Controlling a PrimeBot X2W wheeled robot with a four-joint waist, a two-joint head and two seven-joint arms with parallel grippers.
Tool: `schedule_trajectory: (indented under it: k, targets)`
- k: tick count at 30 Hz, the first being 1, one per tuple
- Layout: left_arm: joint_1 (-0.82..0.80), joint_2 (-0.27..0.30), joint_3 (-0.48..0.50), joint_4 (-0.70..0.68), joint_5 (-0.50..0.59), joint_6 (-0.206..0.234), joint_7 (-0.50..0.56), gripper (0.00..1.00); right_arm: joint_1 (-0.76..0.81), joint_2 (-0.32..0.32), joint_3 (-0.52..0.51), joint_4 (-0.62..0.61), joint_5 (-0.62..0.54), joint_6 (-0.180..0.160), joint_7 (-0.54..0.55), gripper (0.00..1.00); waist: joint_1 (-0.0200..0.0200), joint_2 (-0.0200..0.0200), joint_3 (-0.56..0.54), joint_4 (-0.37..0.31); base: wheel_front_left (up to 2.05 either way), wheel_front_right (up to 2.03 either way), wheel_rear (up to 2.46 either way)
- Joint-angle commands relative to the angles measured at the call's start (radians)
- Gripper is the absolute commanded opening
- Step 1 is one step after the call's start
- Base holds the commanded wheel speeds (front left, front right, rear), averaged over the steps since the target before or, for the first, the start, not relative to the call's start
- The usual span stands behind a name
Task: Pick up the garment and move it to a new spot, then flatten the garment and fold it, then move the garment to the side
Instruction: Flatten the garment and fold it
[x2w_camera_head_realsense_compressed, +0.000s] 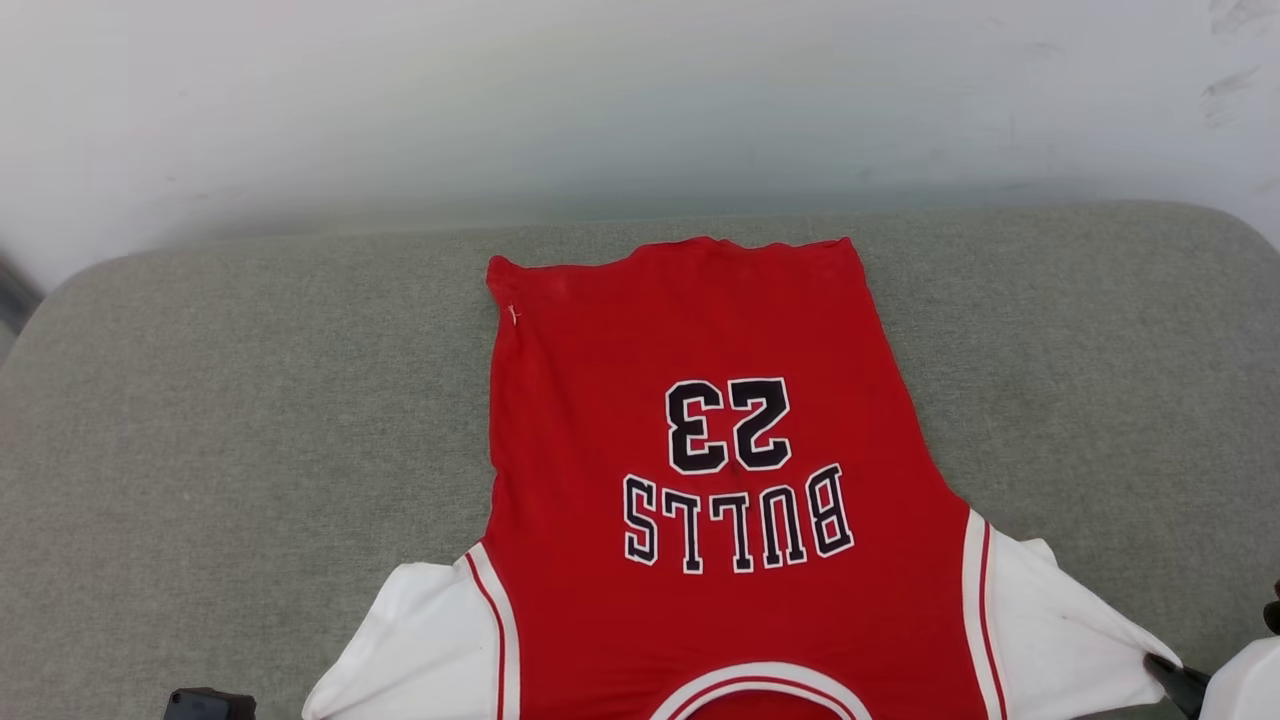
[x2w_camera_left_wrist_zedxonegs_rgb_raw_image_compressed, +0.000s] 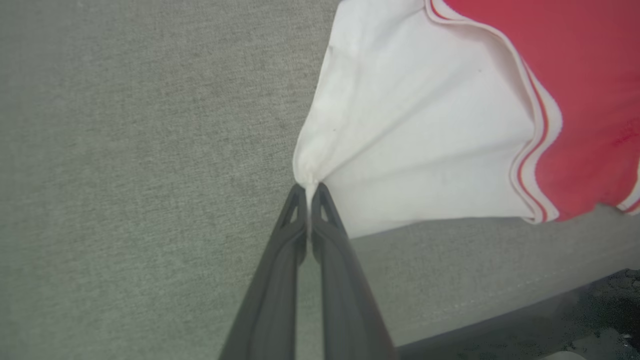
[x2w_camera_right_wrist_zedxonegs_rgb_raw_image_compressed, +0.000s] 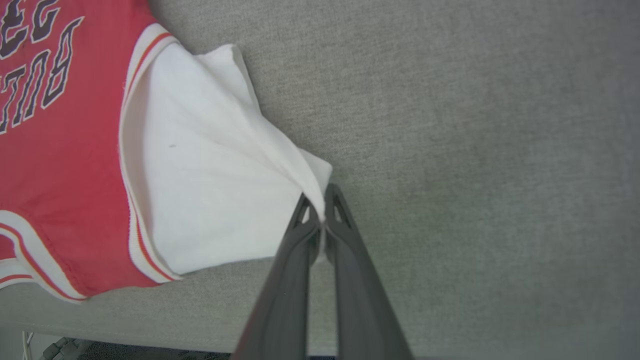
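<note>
The left gripper and the right gripper each have jaws pinched shut on a white sleeve tip of the garment, which fans out ahead of and between them across the grey cushion, seemingly so an outward pull stretches it flat.

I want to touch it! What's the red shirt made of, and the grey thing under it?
The red shirt looks like soft, matte knit cloth: its hem ripples and its white sleeve puckers where it is pinched. The grey surface looks like woven upholstery fabric, matte and finely flecked, with a stitched seam along its edge; probably padded.
</note>
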Motion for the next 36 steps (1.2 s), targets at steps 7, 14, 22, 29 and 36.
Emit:
schedule_trajectory:
  k: [7, 14, 22, 29, 36]
  targets:
    - [0.051, -0.013, -0.008, -0.122, -0.059, -0.007, 0.043, 0.0, -0.046, -0.026, 0.009, -0.079, 0.0, -0.002, 0.029, 1.0, 0.0002, 0.0, 0.028, 0.012, 0.0, 0.0, 0.0]
    - [0.048, 0.003, -0.035, -0.332, -0.072, -0.006, 0.121, 0.0, -0.257, -0.019, -0.013, -0.241, -0.017, -0.001, 0.075, 1.0, 0.0002, 0.0, 0.147, 0.092, 0.0, 0.0, 0.0]
    - [-0.036, -0.033, -0.086, -0.4, -0.036, -0.018, 0.128, 0.0, -0.542, -0.044, -0.019, -0.136, -0.136, -0.001, 0.055, 1.0, 0.0002, 0.0, 0.276, 0.203, 0.0, 0.0, 0.0]
    - [-0.092, -0.063, -0.117, -0.397, -0.011, -0.035, 0.107, 0.0, -0.752, -0.078, -0.001, -0.008, -0.172, -0.001, 0.143, 1.0, 0.0002, 0.0, 0.377, 0.279, 0.0, 0.0, 0.0]
    - [-0.157, -0.106, -0.157, -0.366, -0.005, -0.066, 0.079, 0.0, -1.011, -0.097, -0.028, 0.151, -0.225, -0.001, 0.421, 1.0, 0.0002, 0.0, 0.491, 0.367, 0.0, 0.0, 0.0]
